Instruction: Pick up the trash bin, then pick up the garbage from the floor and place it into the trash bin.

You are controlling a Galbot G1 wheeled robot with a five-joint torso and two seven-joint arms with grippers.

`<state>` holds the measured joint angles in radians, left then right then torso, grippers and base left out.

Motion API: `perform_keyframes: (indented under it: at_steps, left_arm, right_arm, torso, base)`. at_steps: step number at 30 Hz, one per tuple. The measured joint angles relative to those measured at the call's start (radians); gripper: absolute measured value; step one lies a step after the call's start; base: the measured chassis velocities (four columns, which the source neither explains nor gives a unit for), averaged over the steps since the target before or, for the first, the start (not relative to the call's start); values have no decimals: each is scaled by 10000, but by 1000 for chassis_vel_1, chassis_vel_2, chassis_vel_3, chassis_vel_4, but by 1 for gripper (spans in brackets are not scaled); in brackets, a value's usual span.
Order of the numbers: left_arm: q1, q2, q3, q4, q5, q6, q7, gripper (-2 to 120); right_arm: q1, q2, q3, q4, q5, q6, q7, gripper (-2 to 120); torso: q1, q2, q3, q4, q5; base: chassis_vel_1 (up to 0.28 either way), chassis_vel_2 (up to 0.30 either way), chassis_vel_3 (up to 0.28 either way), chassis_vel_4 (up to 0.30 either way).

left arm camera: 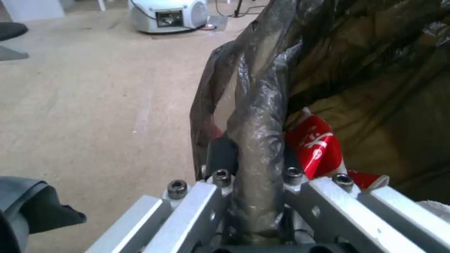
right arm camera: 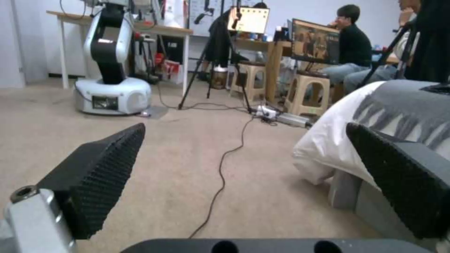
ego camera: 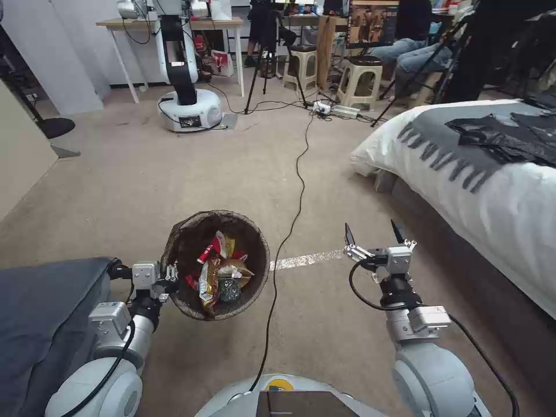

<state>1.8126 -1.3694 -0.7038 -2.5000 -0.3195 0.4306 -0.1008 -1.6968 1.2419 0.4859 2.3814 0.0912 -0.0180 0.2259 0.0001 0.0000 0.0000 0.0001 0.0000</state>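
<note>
The trash bin [ego camera: 191,243], lined with a dark bag, hangs above the carpet at lower centre-left in the head view. My left gripper [ego camera: 171,277] is shut on its near-left rim; the left wrist view shows the bag-covered rim [left arm camera: 258,140] pinched between the jaws. Garbage [ego camera: 220,272] lies inside the bin: a red-and-white cup [left arm camera: 316,144], yellow wrappers, a brown bag. My right gripper [ego camera: 375,232] hovers open and empty over the carpet to the right of the bin, its black pads [right arm camera: 101,172] spread wide.
A bed with a white cover [ego camera: 492,191] and black plastic sheets [ego camera: 509,136] stands on the right. A black cable [ego camera: 295,191] runs across the carpet. Another robot base [ego camera: 190,110], tripods and stools stand at the back. A grey cushion [ego camera: 46,324] lies lower left.
</note>
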Motion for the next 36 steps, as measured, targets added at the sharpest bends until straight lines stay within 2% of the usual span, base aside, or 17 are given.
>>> perform_keyframes:
  at_steps: [7,12,13,17,20,36]
  left_arm:
    - [11,29,-130,-1,-158,58,-122,3]
    - [9,83,-275,0,-540,640,-579,3]
    - [0,114,-310,-1,-800,983,-928,3]
    - [-41,172,-446,0,-1200,1489,-1404,3]
    - [-206,252,-589,-1,-1856,2144,-2042,3]
    - [-872,535,-723,0,-3242,2908,-2773,3]
  right_arm:
    - [61,-92,10,-5,126,-60,28,100]
    - [109,-178,9,-9,259,-122,65,100]
    - [126,-201,1,-11,298,-142,78,100]
    - [146,-212,-28,-17,325,-156,87,100]
    - [151,-207,-95,-38,330,-159,91,100]
    - [132,-233,-165,-56,325,-155,109,100]
  torso:
    - [0,0,0,-2,0]
    - [0,0,0,-2,0]
    - [0,0,0,-2,0]
    - [0,0,0,0,0]
    - [0,0,0,-1,0]
    - [-1,0,0,-1,0]
  base:
    - [0,0,0,0]
    - [0,0,0,0]
    - [0,0,0,0]
    - [0,0,0,0]
    - [0,0,0,0]
    - [0,0,0,0]
